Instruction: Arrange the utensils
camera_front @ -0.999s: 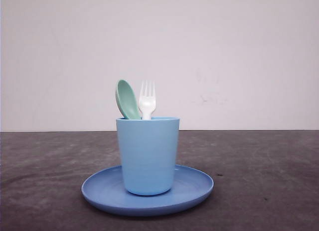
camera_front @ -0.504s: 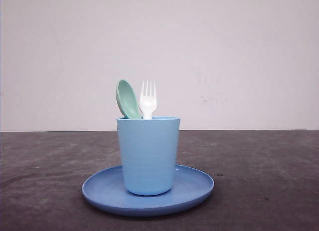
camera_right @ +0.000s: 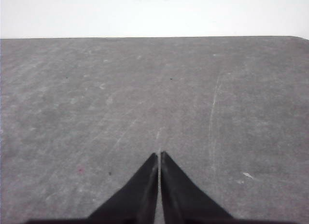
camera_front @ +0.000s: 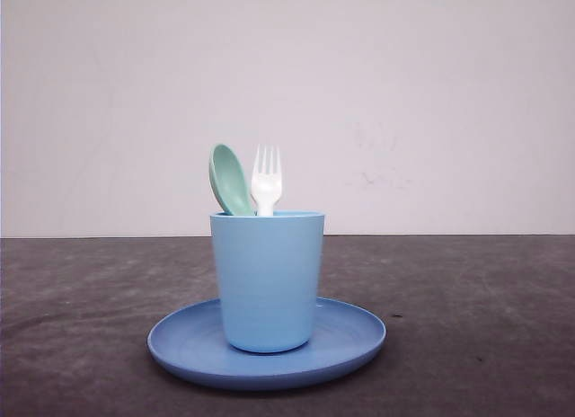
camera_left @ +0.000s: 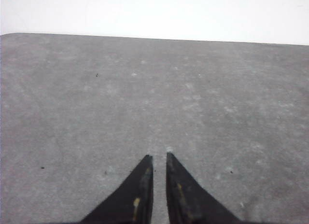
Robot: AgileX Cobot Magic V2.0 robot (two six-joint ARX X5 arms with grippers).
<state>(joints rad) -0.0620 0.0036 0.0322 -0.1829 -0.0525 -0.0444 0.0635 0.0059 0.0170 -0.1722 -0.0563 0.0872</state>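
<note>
Table (camera_front: 485, 327) of dark grey, mottled and lightly scratched, runs back to a plain pale wall (camera_front: 431, 93) that bears a few faint scuff marks right of centre. In the front view a round blue plate (camera_front: 184, 350) lies on the table near the camera, and a light blue cup (camera_front: 267, 282) stands upright on the middle of it. The fork (camera_front: 266, 181) and the spoon (camera_front: 231, 179) both stand in the cup, heads up above its rim: the white fork upright with its four tines pointing up, the mint-green spoon just to its left, its bowl leaning out to the left and touching or nearly touching the fork's head. Their handles are hidden inside the cup. The wrist views look over bare grey table toward the white wall. The left wrist view shows a rounded corner of the table and the left gripper (camera_left: 158, 157), its black fingers (camera_left: 140, 185) close together with a thin gap between the tips, holding nothing; yellowish flecks mark the finger surfaces. The right wrist view shows long pale scratches, another rounded corner, and the right gripper (camera_right: 159, 153), its fingers (camera_right: 140, 185) pressed together tip to tip, with nothing between them.
</note>
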